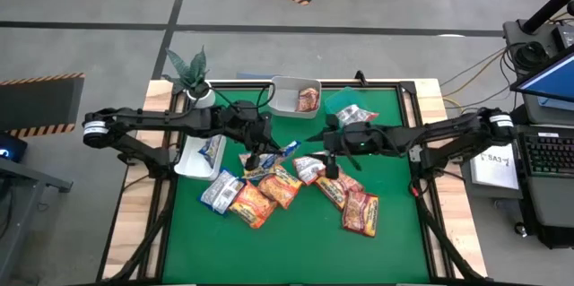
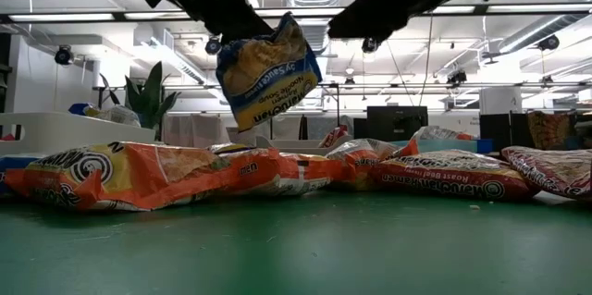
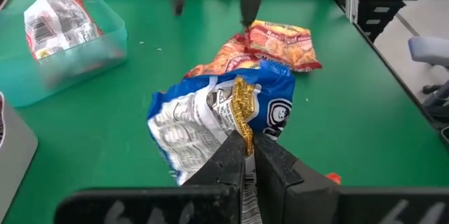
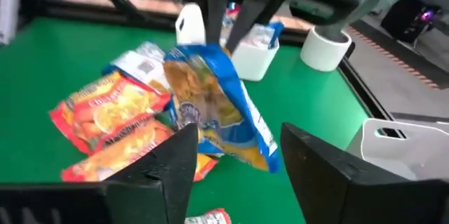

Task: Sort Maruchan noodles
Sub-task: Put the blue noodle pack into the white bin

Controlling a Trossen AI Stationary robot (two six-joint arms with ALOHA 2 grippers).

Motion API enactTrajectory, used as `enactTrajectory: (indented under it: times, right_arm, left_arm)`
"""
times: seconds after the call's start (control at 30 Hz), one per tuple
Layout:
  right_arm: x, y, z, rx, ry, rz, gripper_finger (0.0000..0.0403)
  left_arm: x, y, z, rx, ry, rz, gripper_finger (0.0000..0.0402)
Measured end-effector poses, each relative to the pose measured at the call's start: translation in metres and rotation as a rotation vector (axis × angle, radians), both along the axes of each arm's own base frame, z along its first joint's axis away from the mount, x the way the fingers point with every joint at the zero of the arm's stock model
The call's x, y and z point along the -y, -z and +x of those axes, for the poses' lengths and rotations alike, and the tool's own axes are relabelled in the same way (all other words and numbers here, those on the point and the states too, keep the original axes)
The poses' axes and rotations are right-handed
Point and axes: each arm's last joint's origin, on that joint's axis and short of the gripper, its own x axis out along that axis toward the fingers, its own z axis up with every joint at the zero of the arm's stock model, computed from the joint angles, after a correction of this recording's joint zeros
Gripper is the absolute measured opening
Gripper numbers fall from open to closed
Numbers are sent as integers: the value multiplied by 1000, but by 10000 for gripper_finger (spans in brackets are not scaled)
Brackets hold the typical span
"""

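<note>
Blue packet [image 3: 217, 112] pinched between left gripper [image 3: 247, 155] fingers

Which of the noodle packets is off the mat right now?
Only the blue packet, pinched at one corner by the left gripper and hanging above the pile; the orange packets and red ones all lie on the mat.

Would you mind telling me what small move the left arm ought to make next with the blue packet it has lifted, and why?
Probably hold it up toward the right gripper, to hand it over. The left gripper is shut on the blue packet, which hangs clear above the pile. The right gripper, jaws open, hangs close beside it, so keep the packet there for it to take.
</note>
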Motion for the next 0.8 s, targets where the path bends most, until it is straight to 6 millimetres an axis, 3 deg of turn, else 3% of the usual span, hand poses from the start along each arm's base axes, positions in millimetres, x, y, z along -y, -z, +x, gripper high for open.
enactTrajectory:
  times: [0.53,0.67,0.8]
  right_arm:
    - [-2,29,78,-161,-106,-50,213]
    - [-3,31,90,-169,-127,-53,192]
    - [-3,30,96,-164,-145,-51,137]
  left_arm:
    - [13,-1,4,25,42,1,0]
    - [13,-1,4,24,42,1,0]
    - [13,-1,3,24,42,1,2]
